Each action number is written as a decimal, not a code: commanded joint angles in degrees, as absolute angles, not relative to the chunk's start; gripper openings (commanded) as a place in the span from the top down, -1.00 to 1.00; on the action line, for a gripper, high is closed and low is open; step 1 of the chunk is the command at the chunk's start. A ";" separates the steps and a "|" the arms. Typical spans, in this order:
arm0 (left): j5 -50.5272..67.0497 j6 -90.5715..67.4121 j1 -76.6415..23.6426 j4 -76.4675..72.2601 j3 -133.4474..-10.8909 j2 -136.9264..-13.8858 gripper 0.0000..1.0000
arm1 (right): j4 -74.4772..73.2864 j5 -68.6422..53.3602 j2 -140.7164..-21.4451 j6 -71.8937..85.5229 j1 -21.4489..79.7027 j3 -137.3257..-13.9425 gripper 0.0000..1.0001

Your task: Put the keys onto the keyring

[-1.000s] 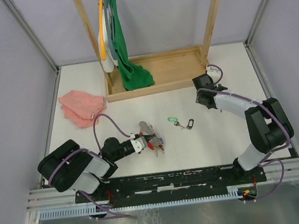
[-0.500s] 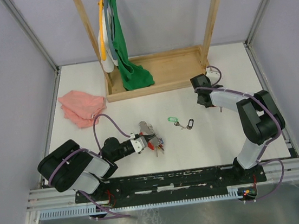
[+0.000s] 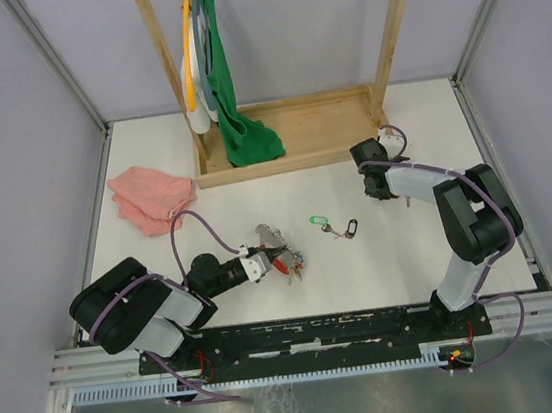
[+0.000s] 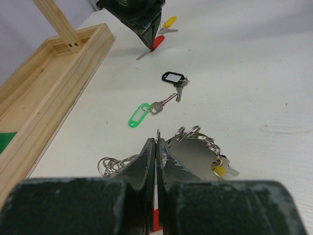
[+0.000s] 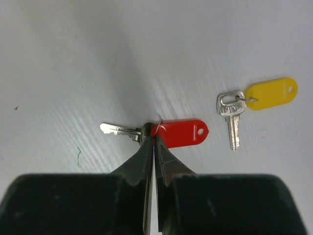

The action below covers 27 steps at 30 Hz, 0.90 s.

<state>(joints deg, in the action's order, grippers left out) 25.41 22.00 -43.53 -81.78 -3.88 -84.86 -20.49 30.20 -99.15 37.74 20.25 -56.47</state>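
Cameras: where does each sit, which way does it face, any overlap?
Top external: above, behind the bases, looking down at the table; left arm, right arm show.
Left wrist: above the table, facing across keyring, green key, black key toward the right gripper; own shut fingers show.
Right wrist: straight down on red key and yellow key; own fingers shut on the red.
Shared: both wrist views show the red and yellow keys.

Only the right arm reaches low, left gripper (image 4: pixel 156 143) and right gripper (image 5: pixel 153 136) pinched closed (fingertips together).

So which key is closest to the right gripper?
The red-tagged key: the right gripper pinches it where tag meets key. The yellow-tagged key lies apart.
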 commanded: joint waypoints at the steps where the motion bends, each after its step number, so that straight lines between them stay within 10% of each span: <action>1: 23.69 19.17 -43.68 -91.25 -3.32 -85.31 0.95 | -23.89 28.68 -92.35 38.59 23.42 -54.05 0.84; 11: 24.33 15.06 -43.65 -94.36 -3.42 -86.44 0.95 | -20.44 24.43 -79.63 30.96 33.05 -45.23 0.35; 27: 12.78 -2.68 -43.76 -98.98 -5.16 -92.18 0.95 | 30.18 -4.83 -72.06 14.30 39.81 -24.63 -0.12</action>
